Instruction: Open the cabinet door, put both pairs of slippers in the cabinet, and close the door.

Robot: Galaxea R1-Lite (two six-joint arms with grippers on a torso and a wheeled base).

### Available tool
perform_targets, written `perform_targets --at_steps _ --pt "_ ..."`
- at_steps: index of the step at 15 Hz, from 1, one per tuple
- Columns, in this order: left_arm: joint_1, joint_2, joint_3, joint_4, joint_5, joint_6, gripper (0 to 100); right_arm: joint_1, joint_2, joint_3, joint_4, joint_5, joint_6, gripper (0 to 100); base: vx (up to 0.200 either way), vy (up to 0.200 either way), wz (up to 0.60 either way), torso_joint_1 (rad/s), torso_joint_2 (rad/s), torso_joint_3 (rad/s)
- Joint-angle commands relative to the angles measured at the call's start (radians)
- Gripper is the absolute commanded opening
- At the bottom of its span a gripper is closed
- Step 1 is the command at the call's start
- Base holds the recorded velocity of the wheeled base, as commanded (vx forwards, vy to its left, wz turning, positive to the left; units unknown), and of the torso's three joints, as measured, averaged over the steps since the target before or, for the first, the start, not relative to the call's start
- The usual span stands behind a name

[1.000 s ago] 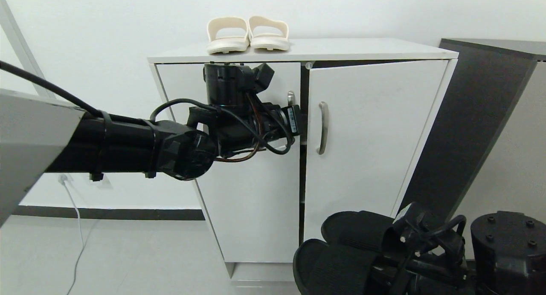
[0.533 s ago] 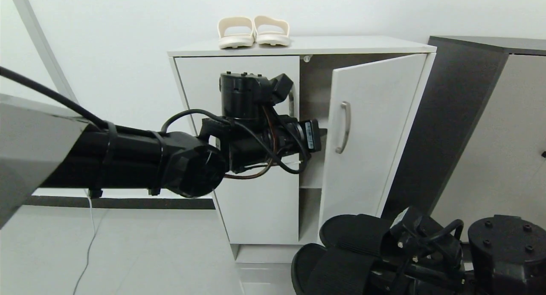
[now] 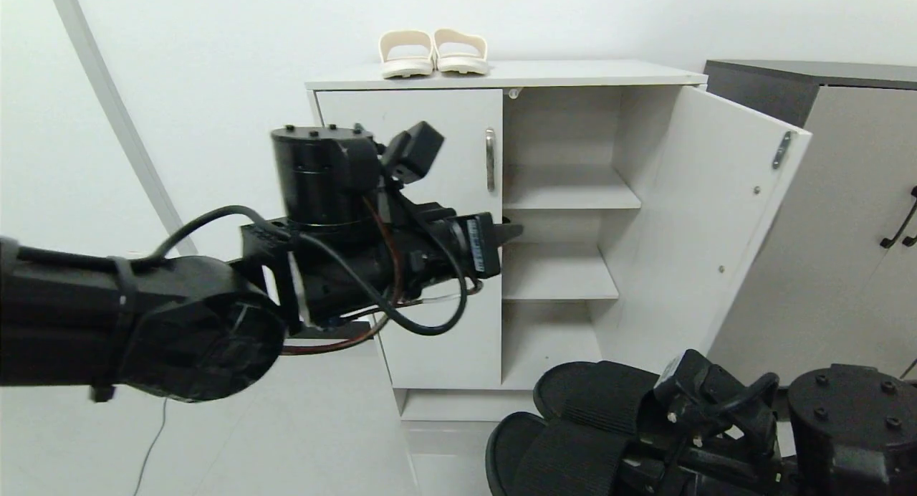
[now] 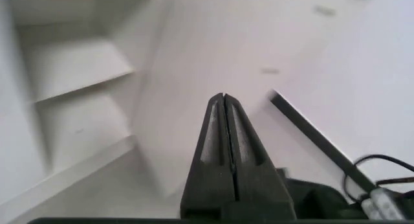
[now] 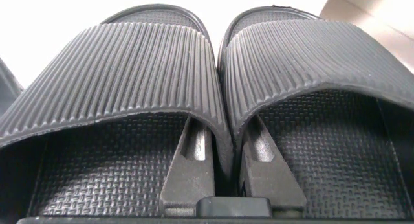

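White wall (image 3: 215, 66) runs behind a white cabinet (image 3: 573, 73) on my head feed. Its right door (image 3: 716, 216) stands wide open, inner face toward me, and its left door (image 3: 444, 353) is shut, with a metal handle (image 3: 490, 159) near the inner edge. Inside the open half I see an upper shelf (image 3: 573, 188), a lower shelf (image 3: 559, 270) and the cabinet floor below them.

One pair, the cream slippers (image 3: 433, 51), sits side by side on the cabinet top, above the shut door and near the front.

My left gripper (image 3: 512, 232) hangs in front of the cabinet, at the inner edge of the left door, level with the gap between the two shelves. On the left wrist feed the left gripper (image 4: 223, 101) has its fingers pressed flat together with nothing between them, and the shelves and the open door lie beyond the tips.

The other pair, the black slippers (image 3: 573, 417), is low in front of the cabinet, below the open half, carried by my right arm. On the right wrist feed the black slippers (image 5: 213, 88) lie side by side, and the right gripper (image 5: 225, 136) is clamped on their two touching inner walls, one finger under each strap.

A grey cabinet (image 3: 845, 231) stands just right of the open door, and a cable (image 3: 150, 439) trails on the floor at left.
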Motion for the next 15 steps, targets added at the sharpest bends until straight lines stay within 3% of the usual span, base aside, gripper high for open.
perform_targets --at_steps 1,3,5,8,11,13,14,15 --pt "0.117 -0.226 0.176 -0.007 -0.001 0.0 0 -0.006 -0.003 -0.001 -0.001 0.001 0.0 0 0.0 0.0 0.0 0.0 0.0 0.0" --pt "0.199 -0.427 0.325 0.004 -0.001 0.0 0 -0.018 0.003 -0.004 -0.001 0.001 0.001 0 0.0 0.0 0.0 0.0 0.0 0.0" --pt "0.244 -0.645 0.443 0.056 0.001 0.0 0 -0.021 0.0 -0.006 -0.001 0.001 0.001 0 0.0 0.0 0.0 0.0 0.0 0.0" --pt "0.284 -1.007 0.555 0.355 0.062 0.012 0 -0.021 0.006 -0.014 -0.001 0.001 0.0 0 0.0 0.0 0.0 0.0 0.0 0.0" --pt "0.296 -1.317 0.592 0.622 0.156 0.014 0 -0.021 0.011 -0.026 -0.001 0.001 0.0 0 0.0 0.0 0.0 0.0 0.0 0.0" --pt "0.319 -1.441 0.621 0.766 0.2 0.046 0 -0.021 0.034 -0.041 -0.001 0.001 0.0 0 0.0 0.0 0.0 0.0 0.0 0.0" --pt "0.396 -1.538 0.67 0.846 0.237 0.093 0 -0.023 0.049 -0.043 -0.012 0.001 0.0 0 0.0 0.0 0.0 0.0 0.0 0.0" --pt "0.448 -1.596 0.71 0.853 0.258 0.136 0 -0.024 0.06 -0.044 -0.029 0.001 0.0 0 0.0 0.0 0.0 0.0 0.0 0.0"
